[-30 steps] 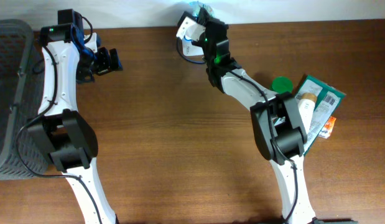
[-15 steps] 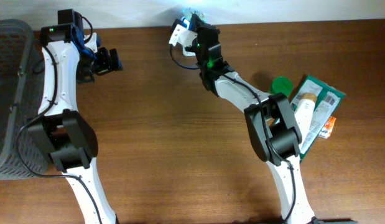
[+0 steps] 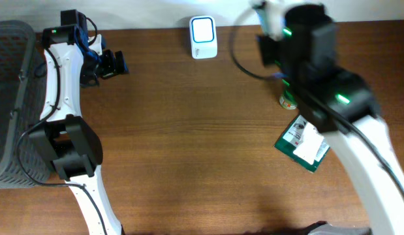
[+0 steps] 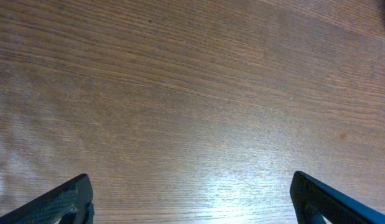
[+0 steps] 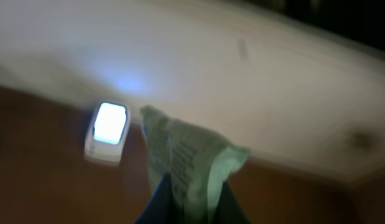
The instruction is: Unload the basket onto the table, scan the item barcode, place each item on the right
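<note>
The white scanner (image 3: 203, 37) stands at the table's back edge with its window lit, and it shows blurred in the right wrist view (image 5: 107, 130). My right gripper (image 5: 189, 190) is shut on the item, a pale green printed packet (image 5: 186, 149) that sticks up between the dark fingers, to the right of the scanner. In the overhead view the right arm (image 3: 319, 72) is raised close to the camera and hides its jaws and the packet. My left gripper (image 3: 113, 63) hangs over bare wood at the back left, open with nothing between its fingers (image 4: 61, 202).
A dark mesh basket (image 3: 12, 98) fills the left edge. Beneath the raised right arm lie a dark green packet with a white label (image 3: 303, 140) and a green-capped container (image 3: 288, 101). A pale wall runs behind the table.
The right arm has swung up and to the right, away from the scanner, with the packet in its grip. The scanner now shows uncovered. The left arm has not moved.
</note>
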### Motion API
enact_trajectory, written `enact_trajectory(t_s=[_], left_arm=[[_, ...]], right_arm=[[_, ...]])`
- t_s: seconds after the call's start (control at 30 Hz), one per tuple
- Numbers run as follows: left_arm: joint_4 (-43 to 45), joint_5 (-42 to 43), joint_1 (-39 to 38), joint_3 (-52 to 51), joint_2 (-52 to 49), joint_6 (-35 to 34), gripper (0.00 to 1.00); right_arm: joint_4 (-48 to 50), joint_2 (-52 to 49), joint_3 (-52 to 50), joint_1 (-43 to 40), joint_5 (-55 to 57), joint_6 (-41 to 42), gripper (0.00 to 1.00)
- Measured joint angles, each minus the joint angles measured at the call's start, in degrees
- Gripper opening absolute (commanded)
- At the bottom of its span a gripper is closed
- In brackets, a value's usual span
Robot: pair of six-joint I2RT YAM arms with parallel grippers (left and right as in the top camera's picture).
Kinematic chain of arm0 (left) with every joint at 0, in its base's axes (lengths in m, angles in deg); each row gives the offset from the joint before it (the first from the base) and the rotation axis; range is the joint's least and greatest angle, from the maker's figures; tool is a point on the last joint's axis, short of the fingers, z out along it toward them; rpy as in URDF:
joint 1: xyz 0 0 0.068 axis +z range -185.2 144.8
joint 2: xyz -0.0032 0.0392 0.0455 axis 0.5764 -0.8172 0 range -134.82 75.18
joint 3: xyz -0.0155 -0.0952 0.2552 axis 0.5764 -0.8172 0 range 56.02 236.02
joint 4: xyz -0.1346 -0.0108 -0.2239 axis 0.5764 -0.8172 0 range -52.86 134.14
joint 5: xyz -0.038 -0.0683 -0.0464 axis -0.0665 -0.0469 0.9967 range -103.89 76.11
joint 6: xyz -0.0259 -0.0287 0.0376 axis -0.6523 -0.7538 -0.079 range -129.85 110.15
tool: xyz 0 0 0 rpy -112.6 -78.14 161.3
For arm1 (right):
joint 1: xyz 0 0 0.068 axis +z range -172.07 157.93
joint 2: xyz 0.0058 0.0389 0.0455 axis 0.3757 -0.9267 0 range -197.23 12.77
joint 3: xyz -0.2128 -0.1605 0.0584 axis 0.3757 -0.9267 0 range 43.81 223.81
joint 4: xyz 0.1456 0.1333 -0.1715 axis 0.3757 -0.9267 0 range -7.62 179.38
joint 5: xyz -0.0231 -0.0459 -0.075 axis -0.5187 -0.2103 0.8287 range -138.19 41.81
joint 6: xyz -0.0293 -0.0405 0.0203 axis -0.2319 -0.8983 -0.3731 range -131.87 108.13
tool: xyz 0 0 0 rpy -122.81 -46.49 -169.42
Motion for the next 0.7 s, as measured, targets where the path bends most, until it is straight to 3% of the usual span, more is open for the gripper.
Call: enact_trajectory(t_s=[0.13,0.27,0.4,0.53,0.6,0.7], left_arm=[[0.07,0.02,0.00,0.00,0.00,0.00,0.99],[0.00,0.02,0.00,0.00,0.00,0.00,0.99],[0.02,0.00,0.00,0.00,0.00,0.00,0.99],[0.00,0.02,0.00,0.00,0.00,0.00,0.99],[0.00,0.02,0.00,0.00,0.00,0.00,0.99],[-0.02,0.02,0.00,0.00,0.00,0.00,0.99]], right_arm=[[-21.77,8.39,0.00,-9.51,-1.46,17.49,0.04],[-31.93,8.96,-1.81,-21.14,-11.26,23.91,0.04],[-29.94,4.48,-11.06,-28.22,-22.14,24.20,0.04],[-21.22,-3.85,-22.93,-29.16,-28.04,24.26,0.05],[-20.57,-5.99,-24.20,-29.20,-28.41,24.28,0.10],[-15.93,-13.27,-25.20,-29.22,-28.65,23.37,0.33]])
